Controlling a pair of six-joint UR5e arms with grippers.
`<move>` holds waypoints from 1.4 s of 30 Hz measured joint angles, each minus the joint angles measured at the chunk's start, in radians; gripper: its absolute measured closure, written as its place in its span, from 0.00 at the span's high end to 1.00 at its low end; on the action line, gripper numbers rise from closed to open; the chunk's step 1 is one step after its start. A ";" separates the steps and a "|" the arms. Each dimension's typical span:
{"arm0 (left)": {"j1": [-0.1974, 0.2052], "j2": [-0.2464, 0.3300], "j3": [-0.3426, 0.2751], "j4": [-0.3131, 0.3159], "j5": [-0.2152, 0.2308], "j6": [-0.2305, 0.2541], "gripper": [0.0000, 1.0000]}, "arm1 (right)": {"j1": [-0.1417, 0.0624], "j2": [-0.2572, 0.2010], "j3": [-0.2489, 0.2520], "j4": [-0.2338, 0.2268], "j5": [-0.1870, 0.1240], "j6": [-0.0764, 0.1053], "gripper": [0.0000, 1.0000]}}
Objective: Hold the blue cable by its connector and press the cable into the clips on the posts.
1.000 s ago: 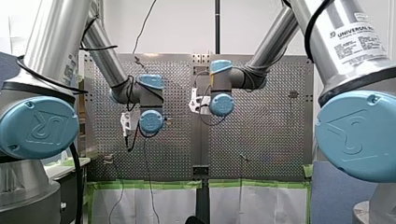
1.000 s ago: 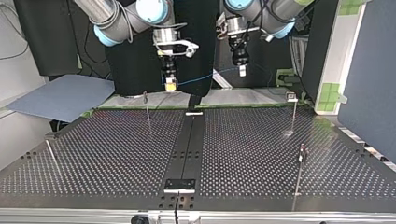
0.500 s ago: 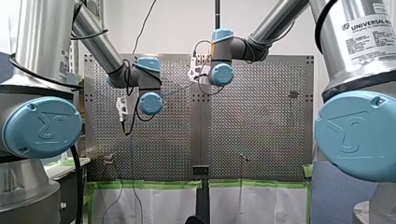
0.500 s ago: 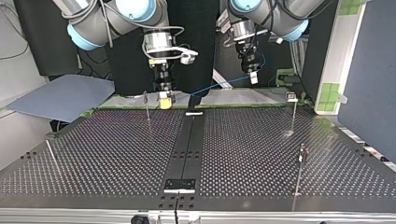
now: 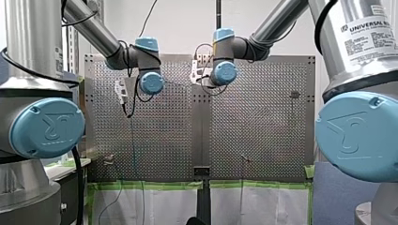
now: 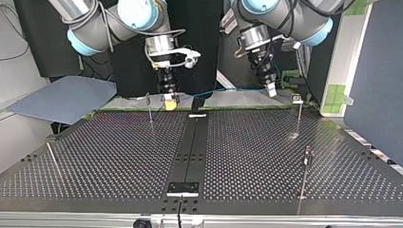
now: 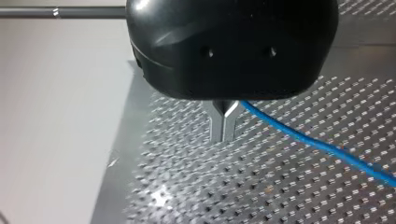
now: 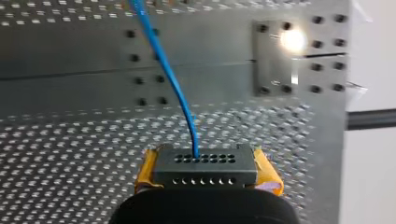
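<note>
Span matters most here: the blue cable is strung in the air between both grippers. Its long axis lies almost level along the far edge of the table in the top view, and it touches no post. One end sits in its connector, a black block clamped between the yellow pads of our right gripper, and the cable leaves it straight ahead of those pads. Further along, our left gripper has its metal fingers pinched closed on the cable itself, which trails off to one side over the table.

In the top view a thin post stands just beside our right gripper, toward the view's left. Another post, with a clip on its top, stands just beside our left gripper, toward the view's right. Both posts lie outside the held span, so we judge the next move must carry the line sideways over a clip and then down. Our left gripper looks the nearer to its clip.

Compared with a second ago, both grippers have come higher. Our left one has swung out toward the right-hand post, and the cable, which then sloped up from the yellow pads, now lies nearly flat.
</note>
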 joint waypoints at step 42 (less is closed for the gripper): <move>0.158 0.076 0.186 -0.352 0.138 -0.042 0.02 | 0.064 0.041 -0.221 0.016 -0.059 0.066 0.00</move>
